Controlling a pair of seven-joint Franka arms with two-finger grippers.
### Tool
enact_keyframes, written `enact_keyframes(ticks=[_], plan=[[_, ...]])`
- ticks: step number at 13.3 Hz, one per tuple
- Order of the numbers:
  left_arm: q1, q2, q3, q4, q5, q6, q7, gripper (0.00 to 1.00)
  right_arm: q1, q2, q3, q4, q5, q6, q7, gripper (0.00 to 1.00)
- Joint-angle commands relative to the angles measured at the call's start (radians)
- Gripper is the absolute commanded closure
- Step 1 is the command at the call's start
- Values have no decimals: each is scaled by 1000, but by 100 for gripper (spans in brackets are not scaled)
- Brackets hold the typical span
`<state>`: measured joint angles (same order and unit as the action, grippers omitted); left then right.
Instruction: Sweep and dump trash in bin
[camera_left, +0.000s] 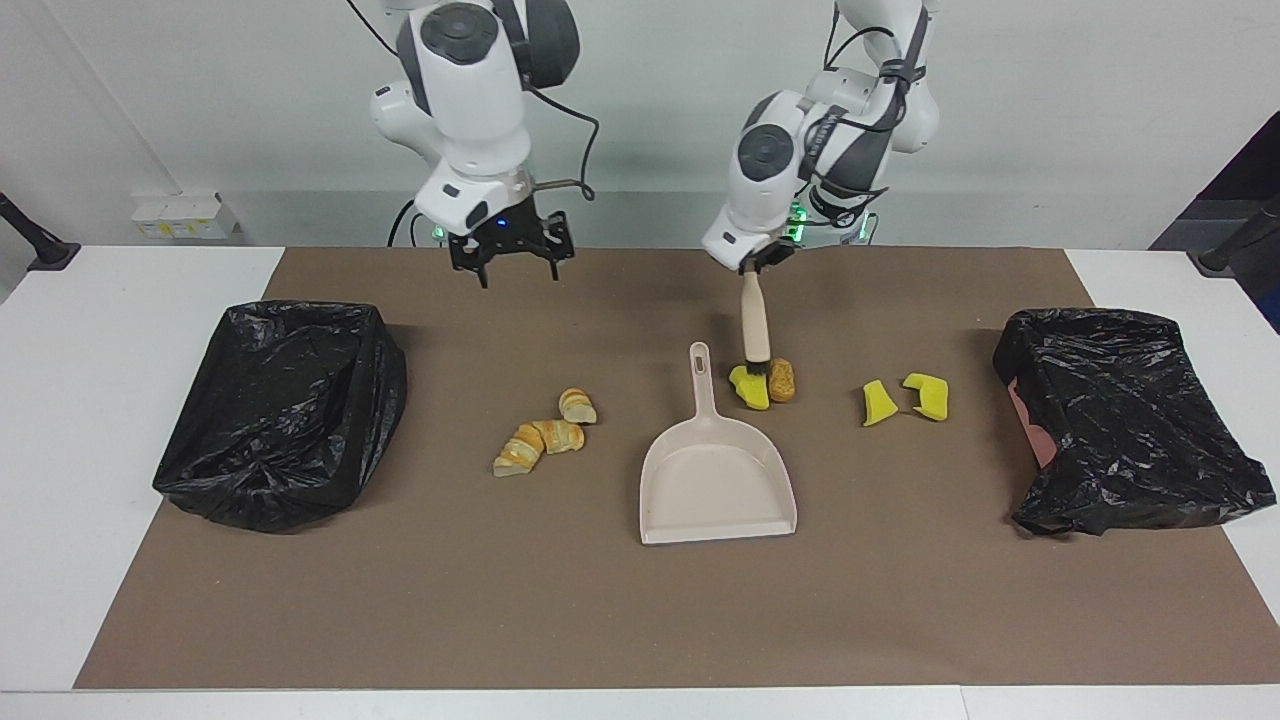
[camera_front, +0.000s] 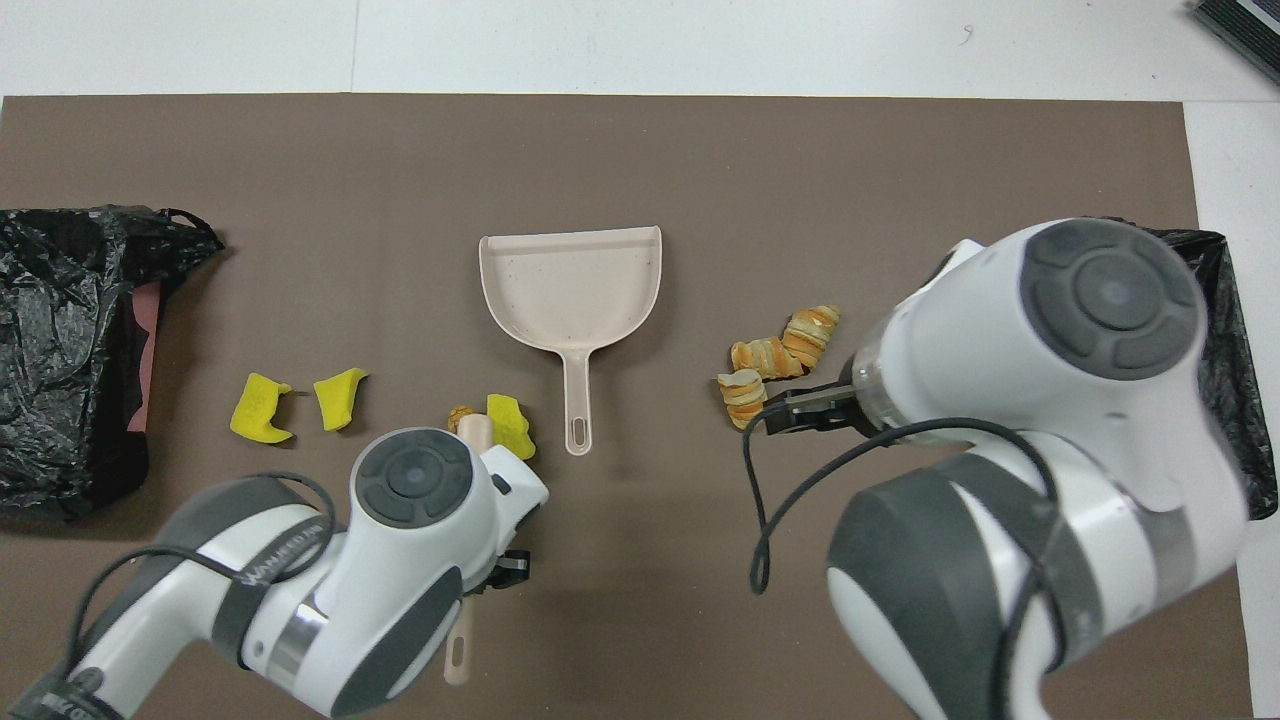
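Facing view shows the left end effector (camera_left: 757, 266) clamped on the handle of a brush (camera_left: 754, 322), held raised above the yellow wedge (camera_left: 750, 387) and brown lump (camera_left: 781, 380) that lie just beside the dustpan (camera_left: 718, 480) handle. The step in hand looks like carrying the brush over toward the two farther yellow wedges. To sweep well, I judge the bristles should stay low on the brown mat and push both pieces together around toward the pan's open mouth, which faces away from the robots, in short strokes so the light wedges do not skip aside. The pan lies loose, so it may slide unless steadied.

The right end effector (camera_left: 508, 252) hangs with fingers spread and empty above the mat, with the bread pieces (camera_left: 540, 437) below it and farther from the robots. Two more yellow wedges (camera_left: 905, 398) lie toward the left arm's end, near one black-lined bin (camera_left: 1120, 420); another bin (camera_left: 285, 410) sits at the right arm's end.
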<state>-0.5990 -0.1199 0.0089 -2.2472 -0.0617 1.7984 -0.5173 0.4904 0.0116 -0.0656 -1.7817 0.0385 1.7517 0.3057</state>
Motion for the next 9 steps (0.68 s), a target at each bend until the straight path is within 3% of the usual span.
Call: enact_keyframes(ticks=[1, 5, 9], plan=[[112, 2, -10, 35, 55, -14, 23, 100, 97, 91, 3, 1, 20, 124, 171, 0], [289, 20, -10, 75, 126, 34, 94, 100, 177, 220, 3, 24, 18, 276, 281, 0], [464, 31, -10, 57, 132, 128, 268, 100, 272, 378, 1, 122, 6, 368, 326, 0]])
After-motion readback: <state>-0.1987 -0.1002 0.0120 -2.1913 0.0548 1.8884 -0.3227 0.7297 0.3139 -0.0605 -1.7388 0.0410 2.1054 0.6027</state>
